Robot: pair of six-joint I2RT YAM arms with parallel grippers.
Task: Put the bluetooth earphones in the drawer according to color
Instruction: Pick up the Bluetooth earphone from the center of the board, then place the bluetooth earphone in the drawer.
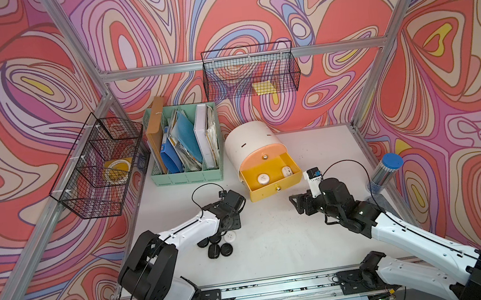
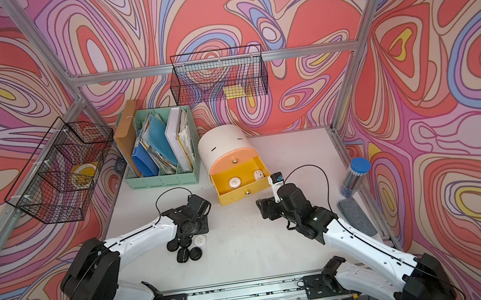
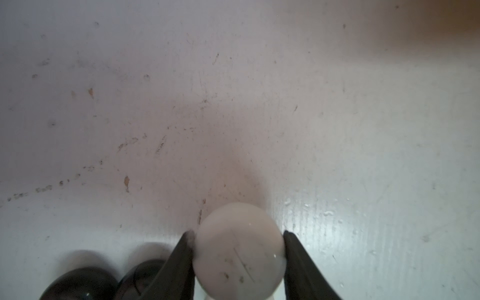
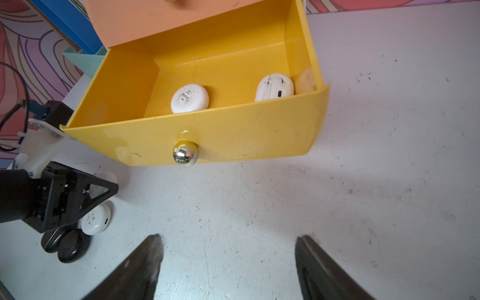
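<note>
Scuffed white pebble case (image 3: pixel 240 257) pinched in left pincer (image 3: pixel 237 235), glossy black cases (image 3: pixel 80 283) beside, right pincer (image 4: pixel 228 237) gaping wide

Both top views: mounted high over the front rail, angled down toward the back wall. Wide: the whole scuffed white tabletop (image 1: pixel 277 246) and both arms are in frame. Near-identical, with a small sideways offset.

Left wrist view: very near the tabletop, looking past its black fingers (image 3: pixel 179 265) onto a pale rounded plastic case (image 3: pixel 239 249).

Right wrist view: low and near, facing the open yellow plastic drawer (image 4: pixel 246 135).

Shared with both top views: that drawer and the glossy black pebble-shaped cases (image 4: pixel 70 245).
</note>
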